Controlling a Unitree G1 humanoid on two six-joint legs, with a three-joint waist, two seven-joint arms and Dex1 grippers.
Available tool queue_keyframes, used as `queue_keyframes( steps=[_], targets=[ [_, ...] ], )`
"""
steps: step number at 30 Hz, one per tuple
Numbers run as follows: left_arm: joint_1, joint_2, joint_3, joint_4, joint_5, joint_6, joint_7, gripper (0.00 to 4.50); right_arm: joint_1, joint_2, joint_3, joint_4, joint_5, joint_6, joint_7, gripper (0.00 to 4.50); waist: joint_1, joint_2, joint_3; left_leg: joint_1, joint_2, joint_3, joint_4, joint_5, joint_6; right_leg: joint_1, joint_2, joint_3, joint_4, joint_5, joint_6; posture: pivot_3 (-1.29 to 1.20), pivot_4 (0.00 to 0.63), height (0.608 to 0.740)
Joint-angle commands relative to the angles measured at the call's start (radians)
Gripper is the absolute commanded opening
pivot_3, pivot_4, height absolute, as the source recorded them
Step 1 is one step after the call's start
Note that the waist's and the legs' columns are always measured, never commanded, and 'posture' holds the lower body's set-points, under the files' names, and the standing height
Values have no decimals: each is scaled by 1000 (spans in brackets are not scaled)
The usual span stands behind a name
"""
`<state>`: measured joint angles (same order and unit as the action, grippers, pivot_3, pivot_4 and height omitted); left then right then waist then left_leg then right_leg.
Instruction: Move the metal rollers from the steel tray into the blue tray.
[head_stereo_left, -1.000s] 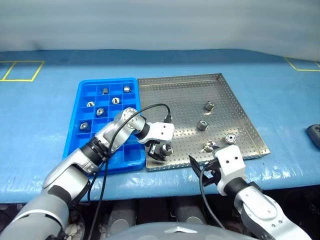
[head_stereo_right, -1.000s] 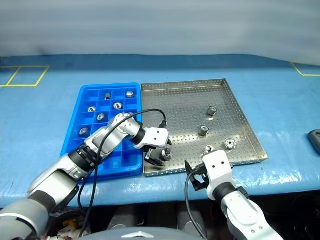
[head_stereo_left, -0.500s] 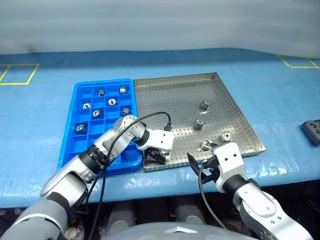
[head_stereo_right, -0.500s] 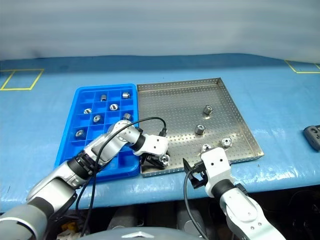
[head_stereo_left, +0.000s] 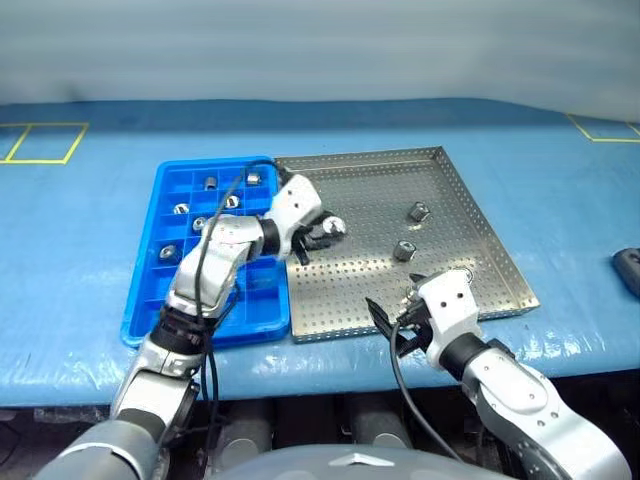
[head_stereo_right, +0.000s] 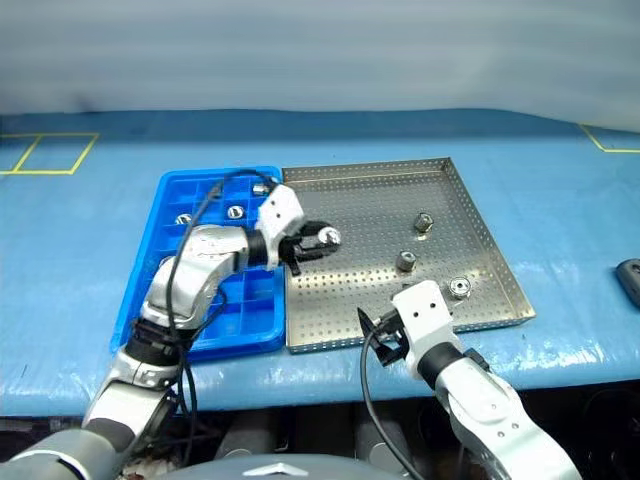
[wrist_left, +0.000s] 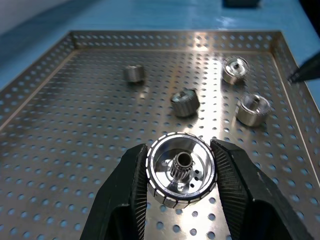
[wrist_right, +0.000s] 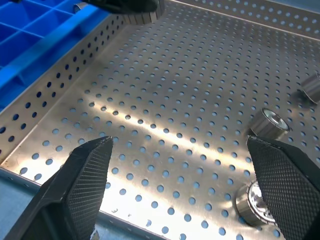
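- Head views: a blue table cover (head_stereo_left: 90, 230) with yellow tape squares (head_stereo_left: 40, 142) at 10 o'clock spans the surface, a pale wall behind. The blue tray (head_stereo_left: 160, 300) lies beside the steel tray (head_stereo_left: 480, 240), touching.
- Left wrist view: the left gripper (wrist_left: 181, 176) clamps a metal roller (wrist_left: 181, 169) over the steel tray; four rollers (wrist_left: 185, 103) lie toward 1 o'clock.
- Right wrist view: the right gripper (wrist_right: 187, 175) stands wide, empty, over perforated steel.
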<state>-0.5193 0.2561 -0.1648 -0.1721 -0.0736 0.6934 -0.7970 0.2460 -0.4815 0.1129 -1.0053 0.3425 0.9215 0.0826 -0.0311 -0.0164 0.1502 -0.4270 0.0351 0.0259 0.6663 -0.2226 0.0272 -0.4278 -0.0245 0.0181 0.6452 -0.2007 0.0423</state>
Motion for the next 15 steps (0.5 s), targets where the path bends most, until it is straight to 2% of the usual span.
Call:
queue_keyframes(
  steps=[1,6,15],
  targets=[
    [71,-21,121,-176,-35,61,136,1665,-82,-12,13,4,15,15,48,4500,9,0,0,0,0,0,0,0,0,0,0,0,0,0,0,85,150,740],
    [215,26,194,-376,-34,126,232,1665,-258,-21,103,101,13,20,135,4500,40,-2,1,1,0,0,0,0,0,1,0,0,0,0,0,195,150,740],
    [416,92,250,-540,-6,240,387,1665,-472,33,271,293,-35,-70,254,4500,121,-3,1,-1,-5,-2,-1,0,0,1,-1,-2,-2,0,0,361,150,740]
  ],
)
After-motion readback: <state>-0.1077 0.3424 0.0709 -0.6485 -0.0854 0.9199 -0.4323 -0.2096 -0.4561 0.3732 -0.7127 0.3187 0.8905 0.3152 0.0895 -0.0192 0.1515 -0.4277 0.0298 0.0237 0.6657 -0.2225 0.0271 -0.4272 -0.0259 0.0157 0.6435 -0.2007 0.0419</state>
